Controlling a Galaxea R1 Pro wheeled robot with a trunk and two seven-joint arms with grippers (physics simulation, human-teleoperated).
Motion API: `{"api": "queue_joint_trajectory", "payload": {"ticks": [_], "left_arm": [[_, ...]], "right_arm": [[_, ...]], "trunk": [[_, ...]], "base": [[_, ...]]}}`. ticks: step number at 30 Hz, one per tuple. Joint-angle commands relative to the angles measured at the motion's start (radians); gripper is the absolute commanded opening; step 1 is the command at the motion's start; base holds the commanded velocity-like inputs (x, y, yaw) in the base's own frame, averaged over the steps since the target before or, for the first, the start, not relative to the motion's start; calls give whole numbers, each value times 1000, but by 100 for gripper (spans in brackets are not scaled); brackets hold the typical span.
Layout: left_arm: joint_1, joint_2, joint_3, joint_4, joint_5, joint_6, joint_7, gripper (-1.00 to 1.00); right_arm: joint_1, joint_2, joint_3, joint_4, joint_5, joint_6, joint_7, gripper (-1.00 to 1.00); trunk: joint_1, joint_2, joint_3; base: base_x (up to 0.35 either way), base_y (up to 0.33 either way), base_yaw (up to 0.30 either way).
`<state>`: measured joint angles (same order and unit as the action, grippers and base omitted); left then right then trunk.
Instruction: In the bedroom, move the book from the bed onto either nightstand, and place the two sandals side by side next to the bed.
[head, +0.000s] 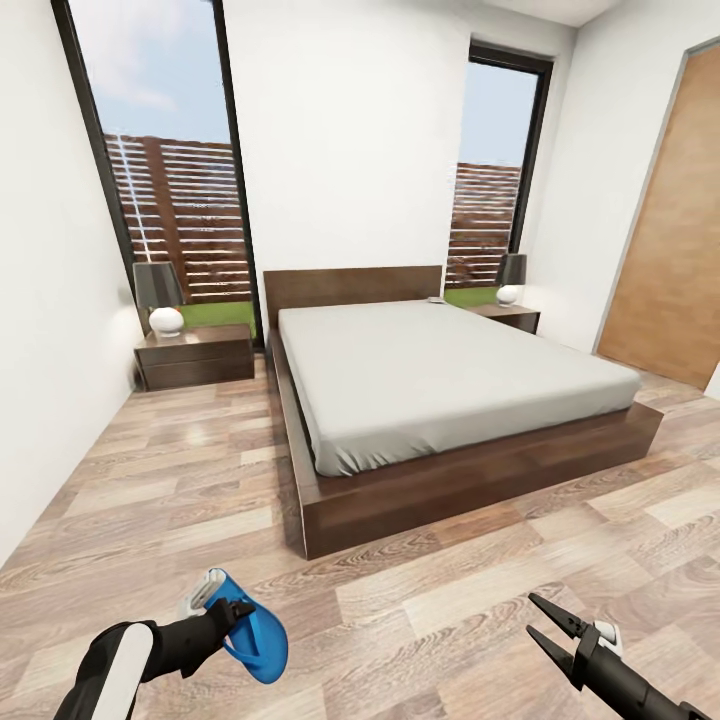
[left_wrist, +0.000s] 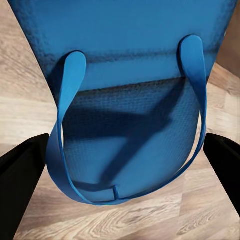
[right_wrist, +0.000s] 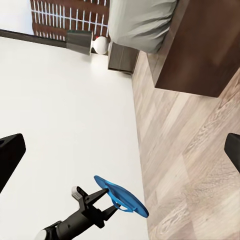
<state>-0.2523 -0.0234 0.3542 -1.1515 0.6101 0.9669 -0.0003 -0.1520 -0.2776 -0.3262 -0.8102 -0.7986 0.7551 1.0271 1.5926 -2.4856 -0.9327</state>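
Observation:
My left gripper (head: 235, 615) is shut on one bright blue sandal (head: 250, 630) and holds it above the wood floor, near the foot of the bed (head: 450, 380). In the left wrist view the sandal's sole and toe straps (left_wrist: 125, 90) sit between the black fingers (left_wrist: 22, 175). The right wrist view shows the same sandal (right_wrist: 120, 196) in that gripper (right_wrist: 100, 200). My right gripper (head: 545, 625) hangs open and empty at the lower right. A nightstand (head: 195, 355) stands left of the bed, another (head: 510, 317) right of it. A small pale flat thing (head: 435, 299) lies by the headboard, too small to name.
Each nightstand carries a lamp with a white base (head: 166, 320) (head: 508, 294). A white wall (head: 40, 330) runs close along the left. A light wooden door (head: 670, 230) is at the right. Wood floor (head: 420, 610) spreads between me and the bed's foot.

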Motion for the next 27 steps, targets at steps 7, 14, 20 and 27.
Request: {"api": "queue_joint_trajectory", "payload": {"ticks": [7,14,20,27], "left_arm": [[-1,-1,3,14,2,2,-1,-100],[-1,-1,3,22,2,1,-1,-100],[-1,-1,3,24,2,1,-1,-100],[-1,-1,2,29,2,1,-1,-100]], "right_arm": [[-1,3,-1,0,-3,6,1,100],[-1,3,4,0,-2,6,1,100],[-1,3,4,0,-3,6,1,100],[-1,3,4,0,-4,6,1,100]], "trunk": [[0,0,-1],[0,0,-1],[0,0,-1],[0,0,-1]], "base": [[0,0,0],[0,0,-149],[0,0,-254],[3,-3,-263]]}}
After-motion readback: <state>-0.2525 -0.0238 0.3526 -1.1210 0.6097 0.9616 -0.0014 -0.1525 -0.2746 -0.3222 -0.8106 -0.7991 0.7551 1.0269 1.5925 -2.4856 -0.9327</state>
